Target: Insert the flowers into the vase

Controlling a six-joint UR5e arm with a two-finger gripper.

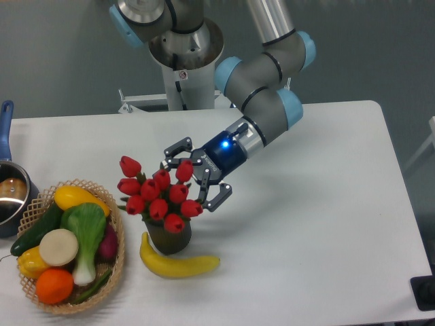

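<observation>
Beside the flowers [158, 193], splayed tool [195, 175].

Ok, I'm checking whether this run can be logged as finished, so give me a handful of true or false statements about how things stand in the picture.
1. The flowers stand in the vase. True.
2. The end effector is shut on the stems. False: it is open, fingers spread beside the buds.
3. A banana lies on the table right in front of the vase. True.
4. The vase lies tipped on its side. False: it stands upright.
5. The woven basket of vegetables sits to the right of the vase in the image. False: it is to the left.
</observation>
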